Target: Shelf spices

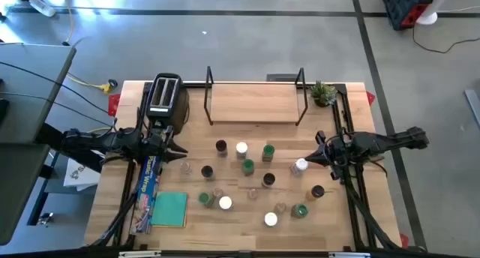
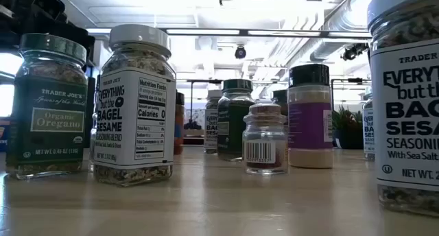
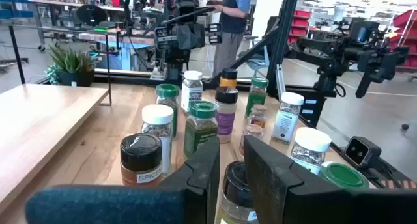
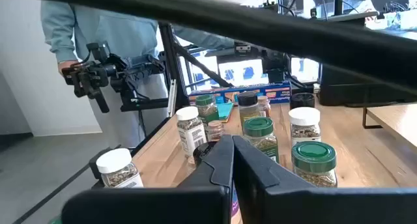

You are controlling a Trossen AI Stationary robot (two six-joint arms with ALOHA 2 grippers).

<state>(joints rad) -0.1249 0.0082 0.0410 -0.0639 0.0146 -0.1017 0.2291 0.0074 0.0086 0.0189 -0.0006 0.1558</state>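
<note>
The left gripper [image 1: 182, 150] hovers near the table's left edge in front of the toaster [image 1: 165, 97], its fingers slightly parted and holding nothing; in its wrist view a dark-lidded jar [image 3: 236, 185] sits just beyond the fingertips. The left arm lies level, reaching in from the left edge. The right gripper [image 1: 309, 160], pressed together and empty, hovers by the right edge with a white-lidded jar [image 1: 300, 166] just beside it. The spices [image 1: 247, 166] stand scattered across the table's middle, none on the shelf [image 1: 255, 103] at the far edge.
</note>
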